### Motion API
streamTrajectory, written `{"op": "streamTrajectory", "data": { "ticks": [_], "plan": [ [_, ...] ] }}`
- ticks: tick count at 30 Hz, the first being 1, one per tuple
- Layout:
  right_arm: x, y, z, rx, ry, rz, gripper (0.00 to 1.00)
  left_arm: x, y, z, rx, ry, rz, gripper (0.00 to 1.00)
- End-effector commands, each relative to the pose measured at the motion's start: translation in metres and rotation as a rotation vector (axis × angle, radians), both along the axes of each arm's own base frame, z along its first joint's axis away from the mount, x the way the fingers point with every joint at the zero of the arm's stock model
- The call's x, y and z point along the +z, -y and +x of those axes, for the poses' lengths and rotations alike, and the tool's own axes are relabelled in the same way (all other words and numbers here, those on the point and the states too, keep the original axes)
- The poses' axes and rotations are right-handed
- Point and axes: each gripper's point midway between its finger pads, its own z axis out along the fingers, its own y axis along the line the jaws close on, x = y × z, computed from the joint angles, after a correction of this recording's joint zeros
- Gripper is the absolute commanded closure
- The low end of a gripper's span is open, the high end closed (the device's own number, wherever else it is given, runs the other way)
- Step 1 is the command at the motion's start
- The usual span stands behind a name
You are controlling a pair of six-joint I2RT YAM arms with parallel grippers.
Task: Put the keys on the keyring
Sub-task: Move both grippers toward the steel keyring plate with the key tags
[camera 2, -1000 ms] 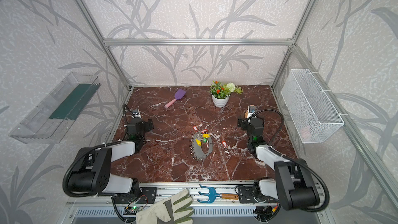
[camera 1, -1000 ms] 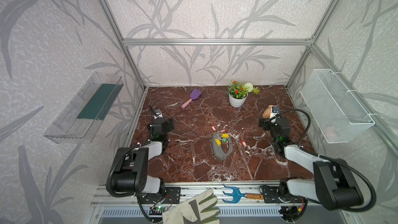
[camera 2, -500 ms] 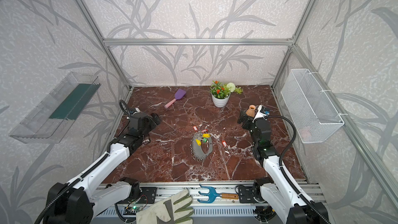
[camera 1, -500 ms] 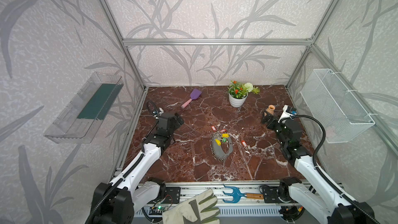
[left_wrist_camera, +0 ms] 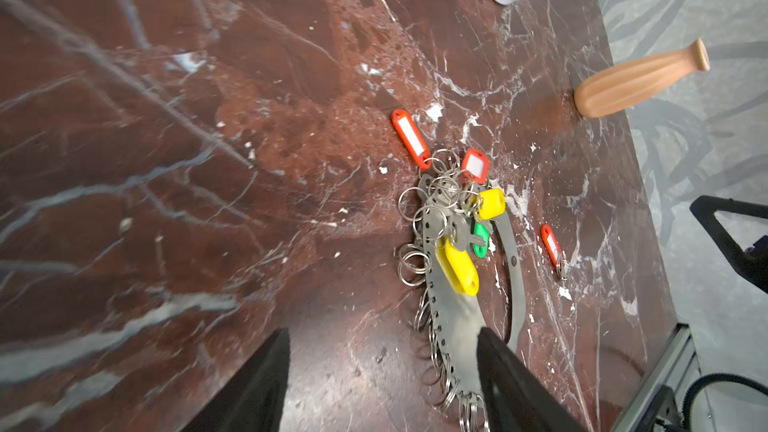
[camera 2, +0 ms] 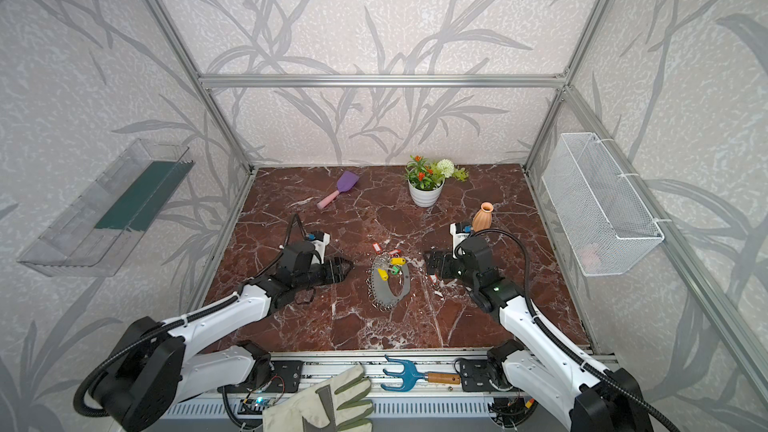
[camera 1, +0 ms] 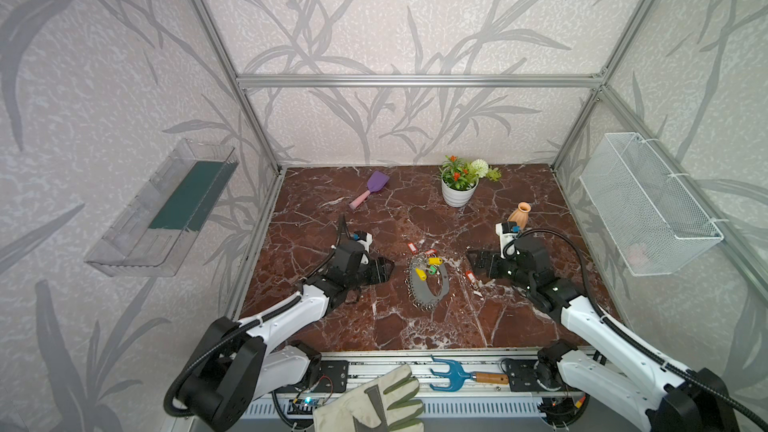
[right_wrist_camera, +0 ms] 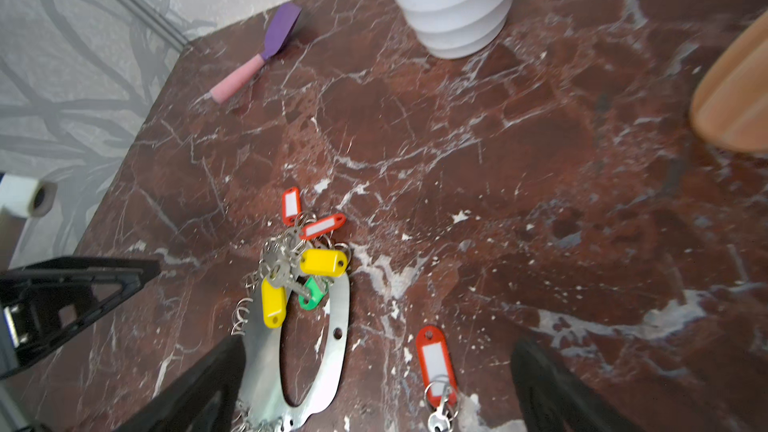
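The grey keyring lies mid-table, fringed with silver rings. Among the keys, two yellow tags and a green one rest on its far end, with two red tags just beyond. A loose red key lies to the ring's right. My left gripper hovers at the ring's left edge, open and holding nothing. My right gripper is wide open above the loose red key and the band's right side.
A white flower pot, an orange vase and a purple scoop stand towards the back. A glove and a blue hand rake lie on the front rail. A wire basket and a clear shelf hang on the side walls.
Both arms have swung in from the table's sides to the keyring in the middle. The left jaws have narrowed somewhat; the right jaws stay wide.
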Motion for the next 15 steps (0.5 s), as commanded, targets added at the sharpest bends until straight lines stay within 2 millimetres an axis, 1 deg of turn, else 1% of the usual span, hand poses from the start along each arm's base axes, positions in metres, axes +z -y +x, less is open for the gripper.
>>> {"op": "streamTrajectory", "data": {
  "ticks": [1, 3, 5, 7, 8, 9, 10, 11, 14, 15],
  "plan": [
    [-0.006, -0.010, -0.004, 0.039, -0.046, 0.015, 0.00, 0.001, 0.035, -0.010, -0.205, 0.041, 0.046, 0.39],
    [-0.011, -0.010, -0.003, 0.041, -0.050, 0.012, 0.00, -0.008, 0.035, -0.010, -0.230, 0.083, 0.138, 0.48],
    [-0.012, -0.015, -0.003, 0.060, -0.052, 0.026, 0.00, -0.009, 0.036, -0.009, -0.259, 0.146, 0.210, 0.49],
    [-0.010, -0.019, -0.003, 0.078, -0.051, 0.037, 0.00, -0.008, 0.037, -0.005, -0.258, 0.189, 0.241, 0.50],
    [-0.010, -0.020, -0.002, 0.085, -0.052, 0.038, 0.00, -0.009, 0.035, -0.001, -0.238, 0.191, 0.251, 0.54],
    [-0.009, -0.021, -0.002, 0.092, -0.053, 0.039, 0.00, -0.012, 0.038, 0.002, -0.240, 0.182, 0.258, 0.58],
    [-0.009, -0.023, -0.001, 0.099, -0.053, 0.040, 0.00, -0.017, 0.041, 0.002, -0.258, 0.160, 0.271, 0.61],
    [-0.009, -0.024, -0.001, 0.106, -0.054, 0.042, 0.00, -0.021, 0.044, 0.002, -0.270, 0.147, 0.290, 0.62],
    [-0.006, -0.027, -0.001, 0.119, -0.050, 0.052, 0.00, -0.037, 0.044, 0.003, -0.273, 0.108, 0.364, 0.67],
    [-0.005, -0.028, -0.002, 0.124, -0.048, 0.055, 0.00, -0.040, 0.043, 0.003, -0.269, 0.104, 0.377, 0.68]
  ]
}}
